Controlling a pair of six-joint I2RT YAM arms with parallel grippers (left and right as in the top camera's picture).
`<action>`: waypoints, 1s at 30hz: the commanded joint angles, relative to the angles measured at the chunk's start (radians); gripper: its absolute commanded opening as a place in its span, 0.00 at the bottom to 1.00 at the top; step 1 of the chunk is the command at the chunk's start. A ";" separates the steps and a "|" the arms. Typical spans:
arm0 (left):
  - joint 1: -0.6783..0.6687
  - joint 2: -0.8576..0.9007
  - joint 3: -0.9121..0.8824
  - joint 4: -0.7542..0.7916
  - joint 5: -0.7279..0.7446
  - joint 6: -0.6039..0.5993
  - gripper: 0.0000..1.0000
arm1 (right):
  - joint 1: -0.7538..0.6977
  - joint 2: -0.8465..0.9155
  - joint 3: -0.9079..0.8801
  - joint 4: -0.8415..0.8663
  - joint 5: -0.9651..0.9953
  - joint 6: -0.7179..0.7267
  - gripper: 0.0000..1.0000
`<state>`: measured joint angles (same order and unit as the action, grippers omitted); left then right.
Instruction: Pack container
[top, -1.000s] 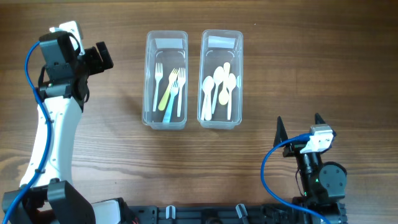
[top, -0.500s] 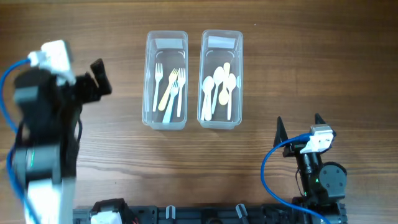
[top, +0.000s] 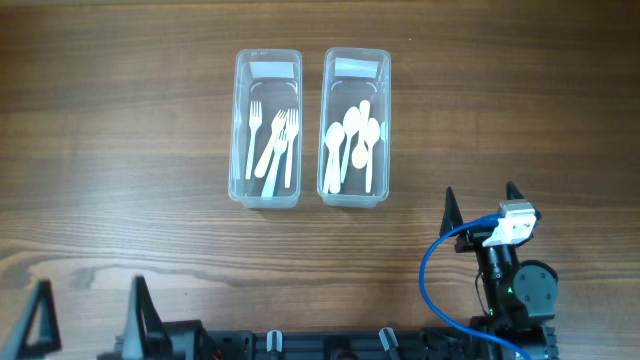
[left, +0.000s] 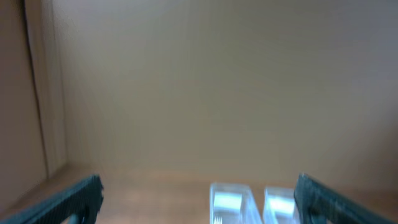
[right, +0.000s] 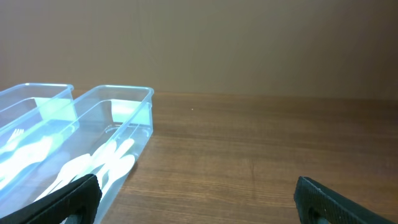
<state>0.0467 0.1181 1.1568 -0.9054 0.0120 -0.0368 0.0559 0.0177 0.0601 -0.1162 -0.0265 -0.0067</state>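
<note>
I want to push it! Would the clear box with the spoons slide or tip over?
The spoon box looks thin and clear, probably light. It sits low on the smooth table, so likely slides. Loose spoons may rattle.

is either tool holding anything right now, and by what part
Nothing is held. The left tool and right tool are both open and empty, away from the containers.

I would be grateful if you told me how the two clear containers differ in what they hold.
The left container holds forks; the right container holds spoons. The spoons look more numerous than the forks, roughly six against four. Both containers are clear, rectangular, lidless, alike in size, and stand side by side.
</note>
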 joint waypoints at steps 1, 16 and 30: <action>-0.006 -0.047 -0.045 -0.100 0.006 -0.006 1.00 | -0.005 -0.013 -0.006 0.006 -0.020 -0.017 1.00; -0.006 -0.114 -0.595 0.228 0.081 -0.005 1.00 | -0.005 -0.013 -0.006 0.007 -0.020 -0.017 1.00; -0.006 -0.114 -0.989 0.536 0.084 -0.005 1.00 | -0.005 -0.013 -0.006 0.007 -0.020 -0.017 1.00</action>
<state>0.0467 0.0147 0.2111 -0.3767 0.0769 -0.0368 0.0559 0.0170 0.0601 -0.1146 -0.0269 -0.0135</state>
